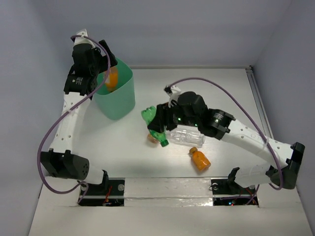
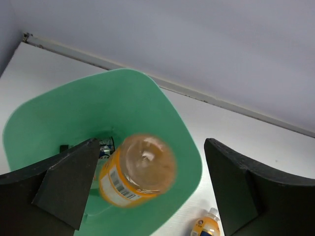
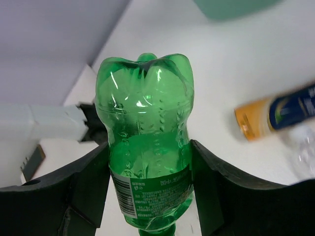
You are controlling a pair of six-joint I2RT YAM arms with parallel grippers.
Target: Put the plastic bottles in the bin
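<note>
The left pincer (image 2: 152, 183) hangs released over the mint-green bin (image 2: 54, 108), fingers wide apart, with a blurred orange bottle (image 2: 138, 169) in the bin's mouth below them. The right pincer (image 3: 147, 189) is clenched on a green bottle (image 3: 145, 108), just beside a clear bottle (image 1: 187, 137). A second orange bottle (image 1: 200, 160) lies near. The desk (image 1: 221, 88) is plain white, with a thin strip (image 1: 197, 67) edging its far side. Pale grey walls (image 1: 172, 29) close it in.

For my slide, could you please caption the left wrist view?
Open left gripper above the green bin, blurred orange bottle between fingers.
</note>
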